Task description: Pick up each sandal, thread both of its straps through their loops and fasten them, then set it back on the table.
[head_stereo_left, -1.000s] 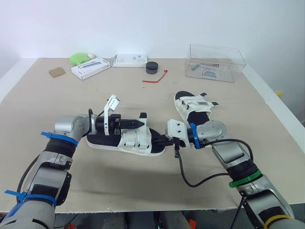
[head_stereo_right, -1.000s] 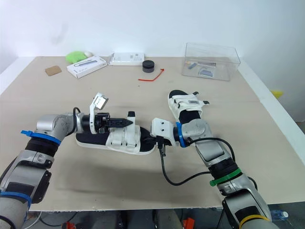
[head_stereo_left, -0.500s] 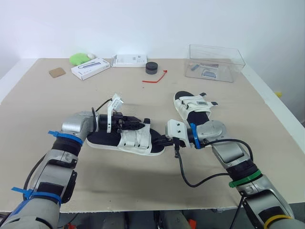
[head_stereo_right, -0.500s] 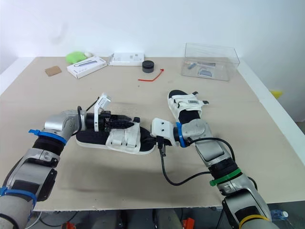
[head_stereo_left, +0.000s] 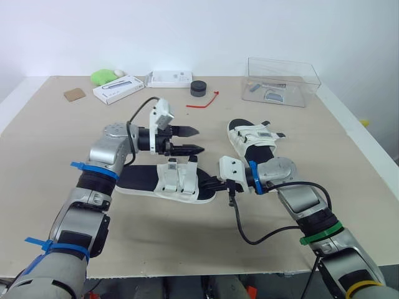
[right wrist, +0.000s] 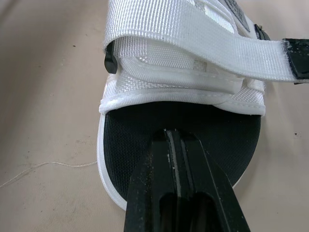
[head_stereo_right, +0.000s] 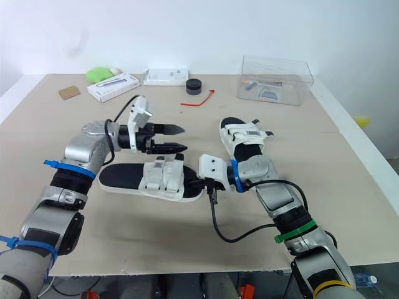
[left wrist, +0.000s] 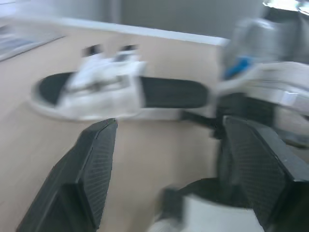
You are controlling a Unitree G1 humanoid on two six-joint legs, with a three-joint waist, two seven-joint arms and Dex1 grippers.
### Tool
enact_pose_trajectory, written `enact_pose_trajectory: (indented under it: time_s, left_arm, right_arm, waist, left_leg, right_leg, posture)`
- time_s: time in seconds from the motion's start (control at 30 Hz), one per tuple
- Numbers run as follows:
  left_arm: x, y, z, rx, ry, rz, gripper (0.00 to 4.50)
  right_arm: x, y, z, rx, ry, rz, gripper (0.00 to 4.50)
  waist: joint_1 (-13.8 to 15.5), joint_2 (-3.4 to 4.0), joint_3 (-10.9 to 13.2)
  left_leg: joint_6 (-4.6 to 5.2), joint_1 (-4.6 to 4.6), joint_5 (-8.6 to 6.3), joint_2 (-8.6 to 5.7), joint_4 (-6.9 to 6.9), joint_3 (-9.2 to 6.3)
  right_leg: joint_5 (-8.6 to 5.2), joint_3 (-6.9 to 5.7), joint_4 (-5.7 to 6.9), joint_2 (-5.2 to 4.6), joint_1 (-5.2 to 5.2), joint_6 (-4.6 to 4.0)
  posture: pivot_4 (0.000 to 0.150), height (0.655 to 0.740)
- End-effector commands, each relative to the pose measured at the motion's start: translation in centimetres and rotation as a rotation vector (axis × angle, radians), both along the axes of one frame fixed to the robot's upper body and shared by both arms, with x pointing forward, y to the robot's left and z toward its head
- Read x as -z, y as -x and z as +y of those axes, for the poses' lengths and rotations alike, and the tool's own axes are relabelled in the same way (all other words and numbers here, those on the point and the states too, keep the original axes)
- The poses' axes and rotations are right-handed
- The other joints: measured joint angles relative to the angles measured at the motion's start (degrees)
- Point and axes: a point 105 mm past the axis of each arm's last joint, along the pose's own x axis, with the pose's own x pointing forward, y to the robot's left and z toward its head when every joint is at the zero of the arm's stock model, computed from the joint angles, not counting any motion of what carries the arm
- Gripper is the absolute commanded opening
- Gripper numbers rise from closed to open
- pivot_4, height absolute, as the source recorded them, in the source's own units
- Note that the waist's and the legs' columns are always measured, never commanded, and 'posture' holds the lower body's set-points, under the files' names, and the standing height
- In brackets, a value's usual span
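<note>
The near sandal (head_stereo_left: pixel 163 182), white straps over a black footbed, lies flat on the table with its straps (head_stereo_left: pixel 177 176) laid across it. My left gripper (head_stereo_left: pixel 192 141) hovers open just above and behind it, holding nothing. My right gripper (head_stereo_left: pixel 211 184) is shut, its tips resting on one end of that sandal's footbed (right wrist: pixel 159 130). The second sandal (head_stereo_left: pixel 252 139) lies to the right and farther back; the left wrist view catches it blurred (left wrist: pixel 96 92) beyond the open fingers (left wrist: pixel 91 169).
At the back stand a clear plastic box (head_stereo_left: pixel 283 81), a black round lid (head_stereo_left: pixel 198 88), a red tie (head_stereo_left: pixel 206 101), two white boxes (head_stereo_left: pixel 118 88), a green object (head_stereo_left: pixel 103 76) and a brown card (head_stereo_left: pixel 75 94). A black cable (head_stereo_left: pixel 249 235) loops beside my right arm.
My left gripper has opened, let go of the near sandal's strap and risen up and back from it. The right gripper has stayed shut at the sandal's end.
</note>
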Motion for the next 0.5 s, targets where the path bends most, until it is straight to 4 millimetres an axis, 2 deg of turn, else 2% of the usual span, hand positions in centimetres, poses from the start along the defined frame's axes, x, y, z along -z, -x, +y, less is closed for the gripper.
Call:
enact_pose_trajectory:
  time_s: [0.03,0.07,0.17,0.3,0.5]
  left_arm:
    - [0.7,0.2,0.2,0.016,-0.051,-0.01,1.81]
    - [1.1,0.1,0.3,0.015,-0.071,0.009,1.26]
    - [2.4,-0.3,0.5,0.004,-0.132,0.056,0.04]
    - [3.9,-0.8,1.0,-0.007,-0.205,0.091,0.04]
    - [4.6,-1.1,1.4,0.016,-0.278,0.113,0.04]
  right_arm:
    - [0.1,0.1,-0.3,0.007,0.014,-0.003,0.0]
    - [0.1,0.1,-0.3,0.007,0.014,-0.003,0.0]
    - [0.2,0.1,-0.3,0.005,0.014,-0.002,0.0]
    - [0.1,0.2,-0.1,0.0,0.012,-0.005,0.0]
    - [0.1,0.1,-0.2,0.0,0.013,-0.008,0.0]
  waist:
    - [0.0,0.0,0.0]
    - [0.0,0.0,0.0]
    - [0.0,0.0,0.0]
    - [0.0,0.0,0.0]
    - [0.0,0.0,0.0]
  left_leg:
    - [0.0,0.0,0.0,0.0,0.0,0.0]
    - [0.0,0.0,0.0,0.01,0.0,-0.01]
    - [0.0,-0.01,0.0,0.0,0.01,-0.01]
    - [0.03,-0.01,-0.02,-0.05,0.0,0.0]
    - [0.05,-0.01,-0.03,-0.1,0.0,0.0]
  right_leg:
    - [0.0,0.0,0.0,0.02,0.0,0.0]
    - [0.0,-0.01,0.0,0.02,0.0,0.0]
    - [-0.01,-0.02,0.0,0.03,0.0,0.01]
    - [-0.01,-0.03,-0.01,0.04,0.0,0.01]
    - [-0.01,-0.03,-0.03,0.05,0.0,0.01]
  posture:
    - [0.15,0.74]
    - [0.15,0.74]
    - [0.15,0.74]
    - [0.15,0.74]
    - [0.15,0.74]
